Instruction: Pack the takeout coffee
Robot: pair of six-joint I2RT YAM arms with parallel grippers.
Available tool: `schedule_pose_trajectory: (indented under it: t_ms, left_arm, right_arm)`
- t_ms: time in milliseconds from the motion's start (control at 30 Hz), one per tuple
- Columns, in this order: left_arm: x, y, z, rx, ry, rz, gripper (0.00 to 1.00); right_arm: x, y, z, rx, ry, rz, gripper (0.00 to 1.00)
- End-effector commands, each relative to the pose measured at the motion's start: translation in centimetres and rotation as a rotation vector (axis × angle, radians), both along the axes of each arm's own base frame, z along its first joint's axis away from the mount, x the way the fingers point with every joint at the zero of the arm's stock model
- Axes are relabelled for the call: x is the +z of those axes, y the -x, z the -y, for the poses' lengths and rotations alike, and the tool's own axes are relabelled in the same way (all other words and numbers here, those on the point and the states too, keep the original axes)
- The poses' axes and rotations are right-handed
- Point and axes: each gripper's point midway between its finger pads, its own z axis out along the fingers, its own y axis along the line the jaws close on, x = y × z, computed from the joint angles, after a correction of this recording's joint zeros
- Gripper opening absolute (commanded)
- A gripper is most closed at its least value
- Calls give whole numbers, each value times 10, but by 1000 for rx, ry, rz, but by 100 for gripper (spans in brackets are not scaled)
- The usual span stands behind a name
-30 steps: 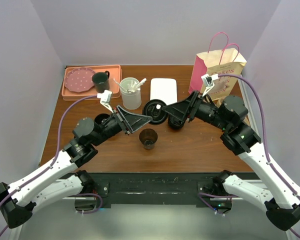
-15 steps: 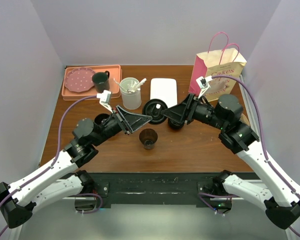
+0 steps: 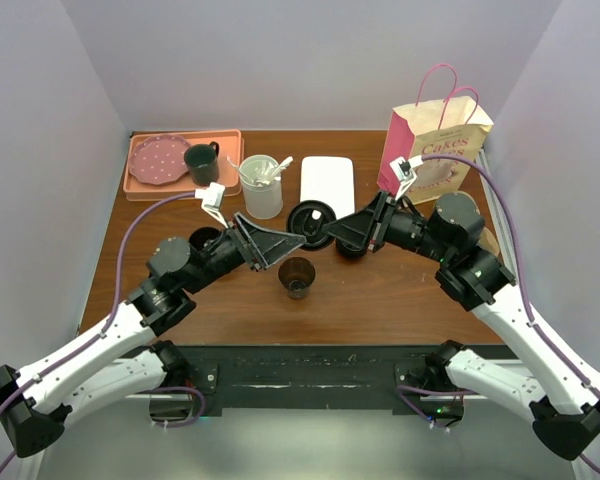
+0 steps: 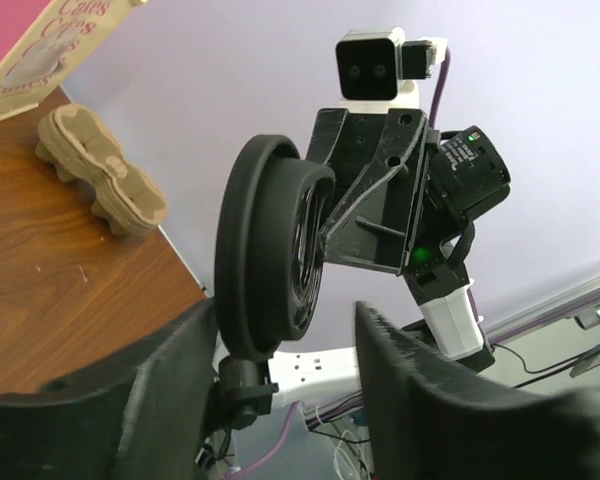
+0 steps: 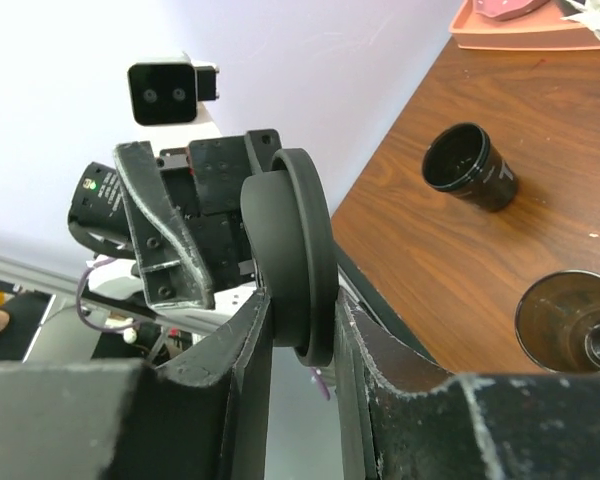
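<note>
**Takeout lid held over the desk.** A dark coffee cup (image 3: 298,275) stands open on the near middle of the brown desk (image 3: 380,300), with the two arms meeting just above and beyond it. The right fingers (image 5: 220,390) are clamped on the rim of a black lid (image 5: 295,255), held on edge in the air. The left fingers (image 4: 150,400) stand apart either side of the same lid; whether they touch it cannot be told. A second black cup (image 5: 470,165) rests to the left, beneath the left arm, and a cardboard cup carrier (image 4: 90,170) lies by the right edge. Farther back are a clear tub of stirrers (image 3: 261,190) and a flat white rectangle (image 3: 327,180). A pink tray (image 3: 185,185) sits far left, and a pink paper bag (image 3: 435,150) stands far right.
</note>
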Motion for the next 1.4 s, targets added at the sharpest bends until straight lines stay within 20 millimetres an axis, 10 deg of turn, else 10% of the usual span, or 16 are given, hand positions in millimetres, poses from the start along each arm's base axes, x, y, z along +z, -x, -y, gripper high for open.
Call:
schedule_pose_trajectory:
  t_ms: [0, 433, 833, 1367]
  left_arm:
    - [8, 0, -12, 55, -46, 62, 70]
    - [-86, -21, -54, 183, -709, 109, 77]
    - [-163, -9, -49, 108, -733, -61, 75]
    - [-213, -29, -50, 80, -739, -199, 72]
  right_arm:
    - [10, -1, 8, -51, -12, 17, 24]
    - [-71, -12, -4, -13, 165, -154, 25]
    - [-168, -24, -28, 81, 267, -340, 26]
    - [-202, -43, -48, 143, 327, -408, 27]
